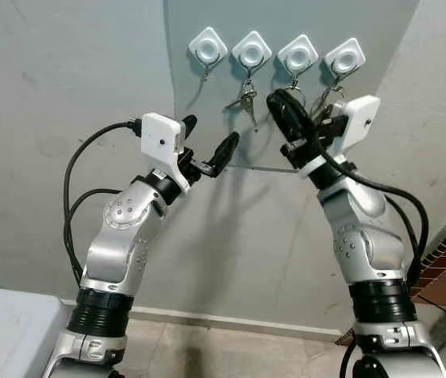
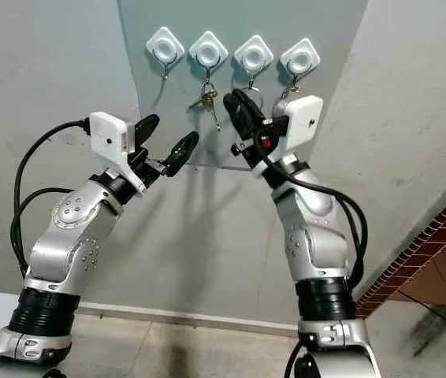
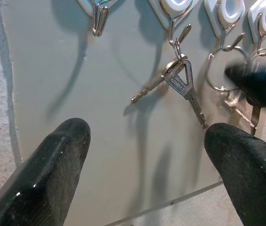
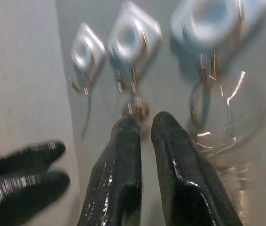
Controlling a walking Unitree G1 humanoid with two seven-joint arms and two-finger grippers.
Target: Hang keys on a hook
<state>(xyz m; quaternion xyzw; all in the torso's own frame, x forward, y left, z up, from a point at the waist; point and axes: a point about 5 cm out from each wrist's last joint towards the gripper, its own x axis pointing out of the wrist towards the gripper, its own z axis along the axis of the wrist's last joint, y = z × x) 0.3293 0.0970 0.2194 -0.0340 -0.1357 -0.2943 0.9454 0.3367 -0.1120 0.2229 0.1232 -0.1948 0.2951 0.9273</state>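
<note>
A grey wall panel (image 1: 207, 197) carries a row of four white diamond hooks (image 1: 253, 51). A bunch of silver keys (image 3: 182, 84) hangs from the second hook on a small ring, one blade angled down toward the robot's right and the other splayed out to its left. A large wire ring (image 3: 217, 70) hangs on the third hook. The left tool (image 1: 207, 146) hovers below the keys with its fingers spread wide. The right tool (image 1: 282, 106) reaches up beside the third hook, fingers nearly together, holding nothing.

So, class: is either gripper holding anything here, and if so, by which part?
The left gripper is open and holds nothing. The right gripper has its fingers close together by the key ring, but motion blur hides any hold.
</note>
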